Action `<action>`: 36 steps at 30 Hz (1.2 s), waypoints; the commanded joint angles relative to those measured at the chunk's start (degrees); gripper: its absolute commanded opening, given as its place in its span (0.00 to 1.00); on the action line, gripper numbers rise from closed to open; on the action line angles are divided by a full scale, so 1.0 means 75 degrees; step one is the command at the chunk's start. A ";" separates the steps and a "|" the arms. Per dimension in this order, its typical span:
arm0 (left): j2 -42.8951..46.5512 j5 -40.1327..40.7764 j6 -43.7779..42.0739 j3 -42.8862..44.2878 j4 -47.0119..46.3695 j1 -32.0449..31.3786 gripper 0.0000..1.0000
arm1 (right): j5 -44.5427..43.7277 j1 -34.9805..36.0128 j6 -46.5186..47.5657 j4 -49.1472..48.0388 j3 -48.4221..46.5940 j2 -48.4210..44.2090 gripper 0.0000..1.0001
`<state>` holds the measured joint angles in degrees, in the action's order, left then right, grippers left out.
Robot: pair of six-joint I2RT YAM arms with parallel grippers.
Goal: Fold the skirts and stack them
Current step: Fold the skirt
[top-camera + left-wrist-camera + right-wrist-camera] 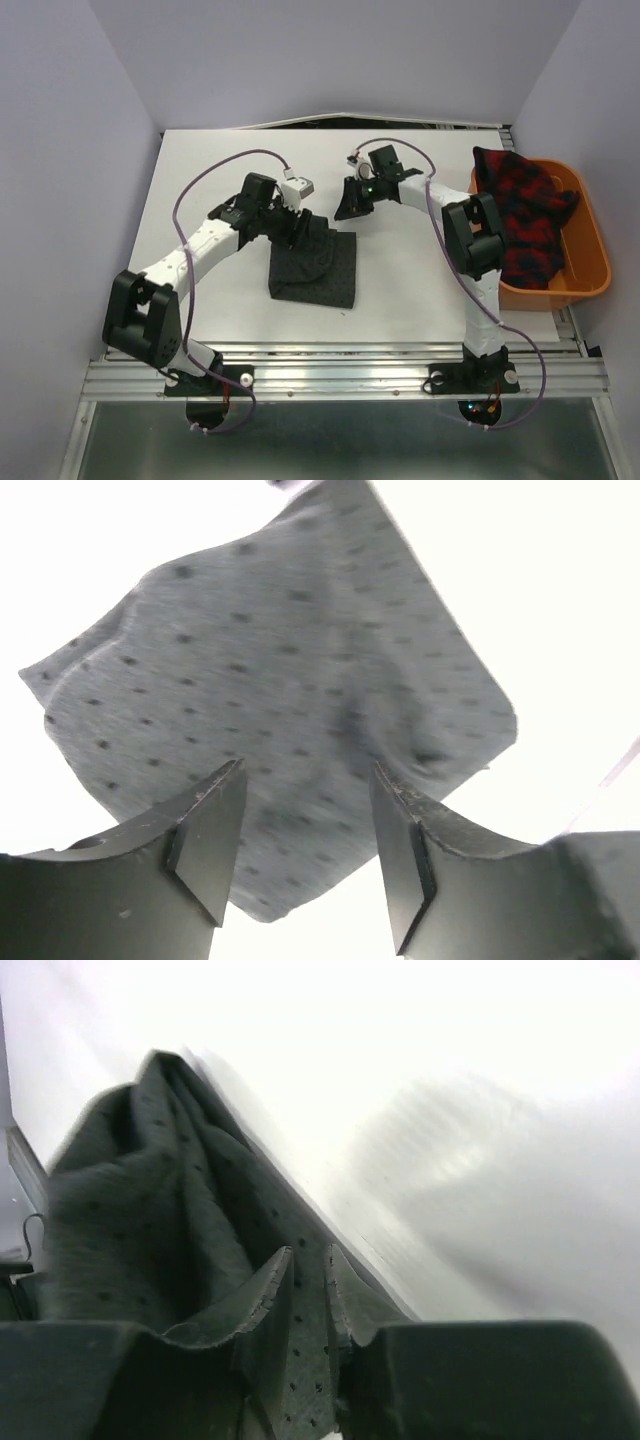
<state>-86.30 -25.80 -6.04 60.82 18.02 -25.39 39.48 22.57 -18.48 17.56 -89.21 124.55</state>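
Observation:
The dark grey dotted skirt (318, 270) lies partly folded on the white table (240, 170), left of centre. My left gripper (298, 228) hovers over its far left part with the jaws open; in the left wrist view the dotted cloth (300, 650) spreads behind the open gripper (305, 850). My right gripper (350, 205) is at the skirt's far right corner. In the right wrist view it (310, 1270) is nearly shut and empty above the dotted cloth (130, 1210). The red-and-black plaid skirt (525, 215) lies bunched in the basket.
The orange plastic basket (592, 245) stands at the table's right edge, with the plaid cloth hanging over its far rim. White walls close in the table on the left, back and right. A metal rail (340, 375) runs along the near edge.

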 commanded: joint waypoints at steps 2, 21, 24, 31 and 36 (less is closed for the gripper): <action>0.1439 -0.0756 0.0326 -0.0281 -0.0809 0.0068 0.75 | -0.0224 0.0026 0.1596 0.0785 -0.2083 0.0150 0.27; -0.0471 0.1456 -0.0451 0.2264 0.1361 -0.0983 0.74 | 0.0796 0.0096 -0.2492 -0.2013 0.4065 -0.2463 0.30; -0.0294 0.2650 0.0345 0.1993 0.1615 -0.1524 0.78 | 0.0327 0.0096 -0.2924 -0.2153 0.4346 -0.2625 0.34; -0.0774 0.3041 0.1169 0.1676 0.1840 -0.2239 0.93 | -0.0166 0.0096 -0.3630 -0.2869 0.5074 -0.3177 0.51; -0.1184 0.3671 0.1286 0.1793 0.1734 -0.2427 0.93 | -0.0751 0.0096 -0.3525 -0.2366 0.4934 -0.3154 0.54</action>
<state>-93.65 -3.92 1.02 73.84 31.11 -42.83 38.63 22.94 -44.34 0.73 -51.11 102.89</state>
